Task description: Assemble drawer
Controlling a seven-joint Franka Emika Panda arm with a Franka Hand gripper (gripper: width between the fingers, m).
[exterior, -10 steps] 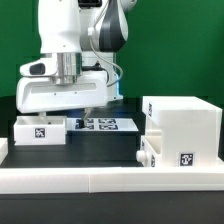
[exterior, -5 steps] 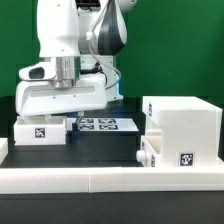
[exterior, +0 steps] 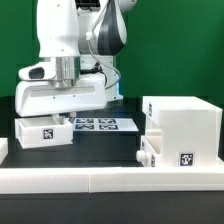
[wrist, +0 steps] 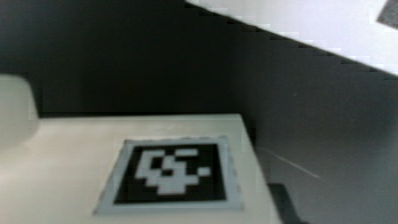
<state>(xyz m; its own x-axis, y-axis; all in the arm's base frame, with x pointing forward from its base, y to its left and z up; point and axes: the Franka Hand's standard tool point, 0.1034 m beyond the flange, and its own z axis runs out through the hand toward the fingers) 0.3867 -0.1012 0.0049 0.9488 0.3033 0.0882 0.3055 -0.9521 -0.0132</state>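
Black table [exterior: 104, 146]: tray [exterior: 42, 132] ext. view's left, casing [exterior: 186, 118] right

A white boxy casing [exterior: 185, 122] stands upright at the exterior view's right, with a knobbed tray [exterior: 150, 152] low against its left side. The second tray [exterior: 42, 132], tag facing forward, sits slightly tilted at the exterior view's left.

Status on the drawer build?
End effector low over loose tray, jaws hidden. Knobbed tray at casing left. Flat marker sheet between loose tray and casing.
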